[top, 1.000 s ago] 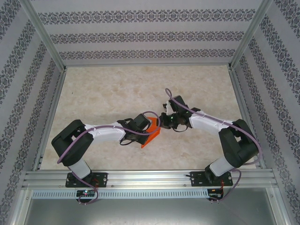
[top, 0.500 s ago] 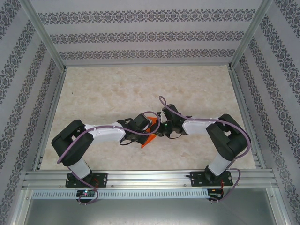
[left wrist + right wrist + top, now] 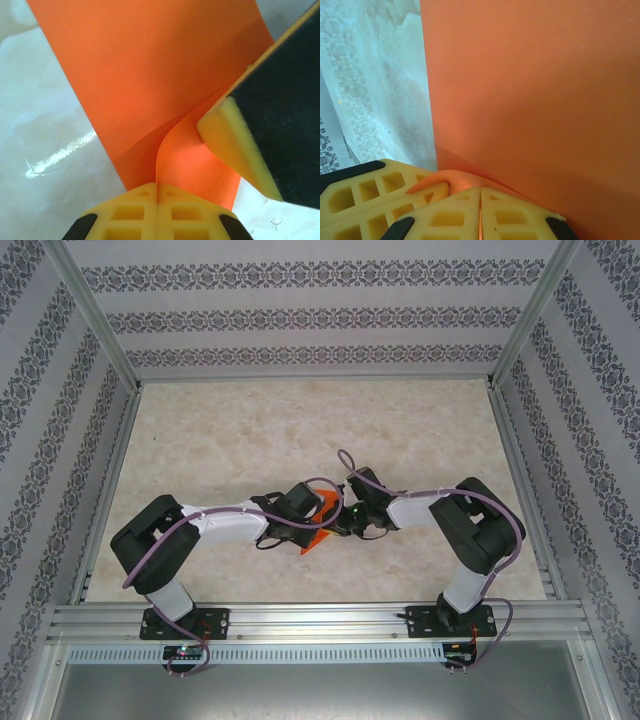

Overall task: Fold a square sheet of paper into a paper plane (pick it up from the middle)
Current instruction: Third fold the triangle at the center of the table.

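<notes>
The square sheet of paper (image 3: 317, 537) sits near the middle of the marbled tabletop (image 3: 230, 430), resting on it and caught between the two hands, which meet tip to tip. From above, the wrists and a purple cable (image 3: 325, 481) cover most of the orange, so only a slanted strip and a small corner show.

The left hand (image 3: 157, 212) has its yellow fingers pressed together on a curled fold of the sheet (image 3: 150, 75), which rises up and away from the pinch. One finger of the right hand (image 3: 235, 145) (yellow with a black face) crosses in from the right and hides that side of the paper.

In the right wrist view, the right hand (image 3: 480, 215) is likewise pressed together, pinching the lower edge of the sheet (image 3: 535, 90). A finger of the left hand (image 3: 365, 200) lies just beside it, with a lip of paper between them. Pale tabletop (image 3: 380, 75) and a sliver of patterned wall (image 3: 326, 150) lie to the left.
</notes>
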Motion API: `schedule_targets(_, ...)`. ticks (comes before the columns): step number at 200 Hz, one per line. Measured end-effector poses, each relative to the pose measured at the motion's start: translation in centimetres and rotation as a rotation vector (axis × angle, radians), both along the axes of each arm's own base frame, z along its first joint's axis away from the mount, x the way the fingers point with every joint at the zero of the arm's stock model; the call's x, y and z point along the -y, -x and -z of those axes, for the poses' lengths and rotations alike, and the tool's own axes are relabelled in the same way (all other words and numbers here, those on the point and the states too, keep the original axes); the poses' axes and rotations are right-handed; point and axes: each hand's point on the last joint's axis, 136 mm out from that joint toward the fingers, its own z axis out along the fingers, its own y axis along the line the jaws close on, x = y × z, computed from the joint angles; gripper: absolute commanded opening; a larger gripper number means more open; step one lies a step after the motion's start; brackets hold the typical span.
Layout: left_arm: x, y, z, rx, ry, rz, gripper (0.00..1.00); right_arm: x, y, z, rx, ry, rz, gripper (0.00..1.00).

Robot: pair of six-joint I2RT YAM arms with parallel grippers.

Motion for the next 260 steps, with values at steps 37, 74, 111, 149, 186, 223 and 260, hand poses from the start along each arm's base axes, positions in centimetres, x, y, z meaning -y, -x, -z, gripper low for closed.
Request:
schedule_targets(37, 0.0, -0.1, 0.0, 0.002, -0.001, -0.001, 0.04, 1.5, -1.4, -2.6, 0.048, -0.022, 0.045, 0.11)
schedule_targets(74, 0.0, -0.1, 0.0, 0.003, -0.001, -0.001, 0.04, 2.0, -1.9, -2.2, 0.041, -0.023, 0.057, 0.1)
schedule_targets(111, 0.0, -0.1, 0.0, 0.002, -0.002, -0.001, 0.04, 2.1, -1.1, 0.0, -0.009, 0.014, 0.041, 0.09)
schedule_targets(149, 0.0, -0.2, 0.0, 0.005, -0.003, -0.002, 0.04, 2.1, -1.2, 0.4, -0.009, 0.009, 0.031, 0.1)
schedule_targets(186, 0.0, -0.2, 0.0, 0.006, -0.004, 0.0, 0.04, 2.8, -1.0, -0.3, 0.002, 0.028, 0.038, 0.11)
schedule_targets(223, 0.0, -0.2, 0.0, 0.006, -0.005, 0.0, 0.04, 3.7, -1.7, -1.9, 0.04, 0.03, 0.056, 0.11)
schedule_targets(260, 0.0, -0.2, 0.0, 0.008, -0.006, -0.001, 0.04, 4.1, -1.2, 0.5, -0.016, 0.07, 0.046, 0.09)
